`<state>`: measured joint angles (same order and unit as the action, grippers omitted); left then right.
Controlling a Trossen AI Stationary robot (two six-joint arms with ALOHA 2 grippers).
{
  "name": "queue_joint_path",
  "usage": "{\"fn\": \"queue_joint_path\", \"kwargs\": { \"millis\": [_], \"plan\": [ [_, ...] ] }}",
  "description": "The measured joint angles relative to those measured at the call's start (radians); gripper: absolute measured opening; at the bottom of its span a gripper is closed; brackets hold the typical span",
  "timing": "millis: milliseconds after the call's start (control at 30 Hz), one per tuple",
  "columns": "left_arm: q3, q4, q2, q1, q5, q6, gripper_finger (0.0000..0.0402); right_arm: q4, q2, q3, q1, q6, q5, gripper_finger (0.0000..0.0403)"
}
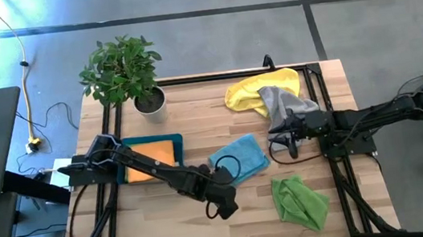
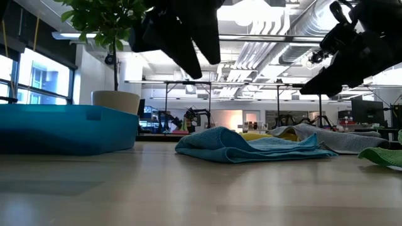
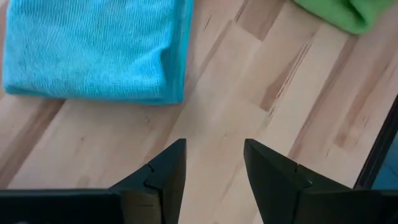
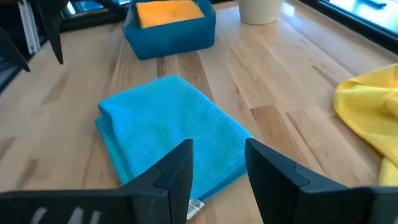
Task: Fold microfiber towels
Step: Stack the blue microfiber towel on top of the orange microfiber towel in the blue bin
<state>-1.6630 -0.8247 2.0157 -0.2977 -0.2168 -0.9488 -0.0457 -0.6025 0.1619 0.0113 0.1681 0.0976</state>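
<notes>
1. Light blue towel (image 1: 240,159): plain sky blue, fine ribbed weave showing in the left wrist view.
2. Yellow towel (image 1: 250,92): bright lemon, unpatterned.
3. Grey towel (image 1: 282,103): pale grey, unpatterned.
4. Lime green towel (image 1: 299,202): vivid lime, unpatterned.
5. Orange towel (image 1: 150,156): flat orange.
6. Tray (image 1: 149,141): dark teal walls.
7. Table (image 1: 151,223): light wood planks with darker brown streaks.
8. Plant (image 1: 119,67): green leaves; pot (image 1: 150,102) whitish.
9. Left gripper (image 1: 224,208) and right gripper (image 1: 281,136): black.
10. Frame rails (image 1: 214,76): black.
</notes>
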Motion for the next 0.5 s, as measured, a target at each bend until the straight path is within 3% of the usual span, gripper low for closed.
{"fn": "queue_joint_path", "kwargs": {
  "millis": [267,500],
  "plan": [
    [0.000,0.021,0.009,0.007,-0.122,-0.077,0.0154,0.007,0.000,0.000,0.000,-0.097,0.001,0.0138],
    [0.000,-0.020,0.049,-0.001,-0.133,-0.348,0.0155,0.013,0.001,0.000,0.000,-0.098,0.000,0.0138]
  ]
}}
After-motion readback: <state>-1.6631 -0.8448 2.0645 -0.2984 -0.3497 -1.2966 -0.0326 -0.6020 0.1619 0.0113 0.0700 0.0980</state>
